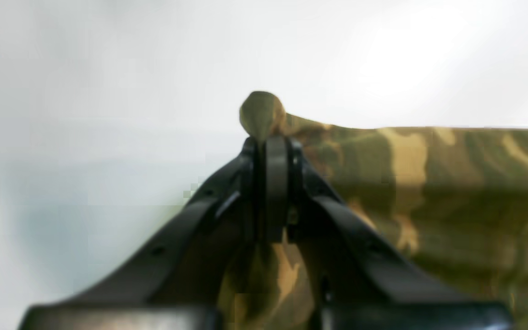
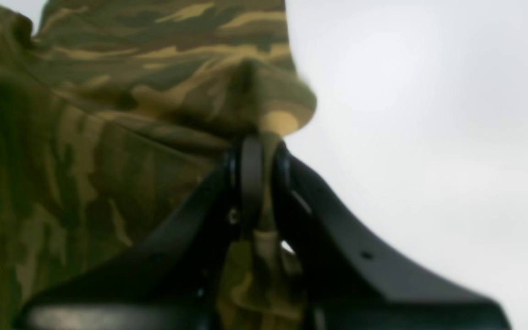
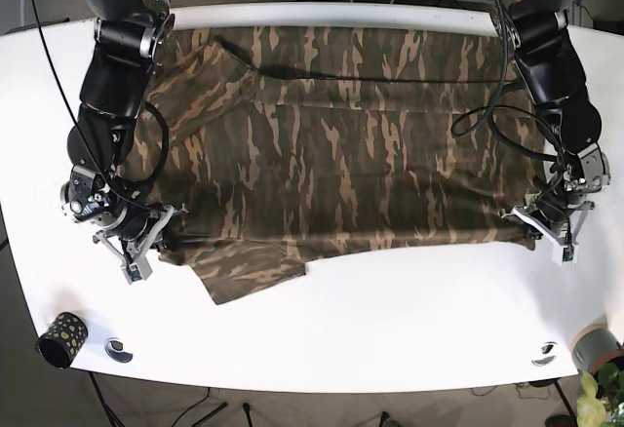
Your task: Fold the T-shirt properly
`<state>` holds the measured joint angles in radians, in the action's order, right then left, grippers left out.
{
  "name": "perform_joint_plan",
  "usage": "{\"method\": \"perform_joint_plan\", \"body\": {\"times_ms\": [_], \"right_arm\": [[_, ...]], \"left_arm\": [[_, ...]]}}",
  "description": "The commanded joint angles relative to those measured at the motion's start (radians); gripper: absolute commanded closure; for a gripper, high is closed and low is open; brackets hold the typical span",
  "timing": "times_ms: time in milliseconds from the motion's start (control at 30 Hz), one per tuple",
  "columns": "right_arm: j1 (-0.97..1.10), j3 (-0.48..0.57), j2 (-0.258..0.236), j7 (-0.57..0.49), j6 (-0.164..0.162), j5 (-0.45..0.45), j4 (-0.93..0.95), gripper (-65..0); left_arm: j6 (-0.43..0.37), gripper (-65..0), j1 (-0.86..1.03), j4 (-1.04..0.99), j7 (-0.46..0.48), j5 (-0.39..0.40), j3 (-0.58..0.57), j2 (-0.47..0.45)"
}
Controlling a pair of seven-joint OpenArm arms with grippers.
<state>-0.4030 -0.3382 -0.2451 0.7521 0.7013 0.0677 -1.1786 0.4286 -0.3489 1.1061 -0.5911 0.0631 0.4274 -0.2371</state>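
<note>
Both arms are gripping the camo T-shirt [image 3: 331, 154] lying on the white table [image 3: 390, 320]: left gripper [image 3: 533, 222] and right gripper [image 3: 164, 235] jaws each clamped on its hem.

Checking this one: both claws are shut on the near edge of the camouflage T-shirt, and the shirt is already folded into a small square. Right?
Not quite. Both the left claw and the right claw do pinch the camouflage T-shirt, but it is not folded into a small square. The base view shows it spread wide across the white table, one sleeve lying loose at the near edge.
</note>
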Motion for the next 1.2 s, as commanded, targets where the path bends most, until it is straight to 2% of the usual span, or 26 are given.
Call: {"method": "perform_joint_plan", "body": {"times_ms": [0,433,567,733,867,1067,1167], "right_arm": [[0.0,-0.003,-0.018,0.014,-0.003,0.011,-0.105,-0.8],[0.26,-0.006,-0.009,0.05,-0.003,0.011,-0.436,-0.8],[0.332,-0.045,0.008,0.056,-0.003,0.013,-0.51,-0.8],[0.379,-0.118,0.04,0.125,-0.003,0.013,-0.593,-0.8],[0.431,-0.123,0.051,0.155,-0.003,0.013,-0.639,-0.8],[0.522,-0.166,0.106,0.169,-0.003,0.011,-0.693,-1.3],[0.545,-0.178,0.119,0.191,-0.003,0.01,-0.696,-1.4]], "left_arm": [[-0.007,0.0,-0.002,0.098,-0.01,0.004,0.004,-0.018],[-0.007,0.0,0.224,0.487,-0.132,0.004,0.037,0.025],[-0.004,0.0,0.285,0.55,-0.149,0.004,0.063,0.049],[0.086,0.0,0.351,0.579,-0.151,0.002,0.118,0.058],[0.132,0.0,0.396,0.587,-0.151,0.001,0.136,0.06],[0.14,0.0,0.463,0.593,-0.151,0.001,0.136,0.052],[0.14,0.0,0.485,0.586,-0.151,-0.003,0.136,0.051]]}}
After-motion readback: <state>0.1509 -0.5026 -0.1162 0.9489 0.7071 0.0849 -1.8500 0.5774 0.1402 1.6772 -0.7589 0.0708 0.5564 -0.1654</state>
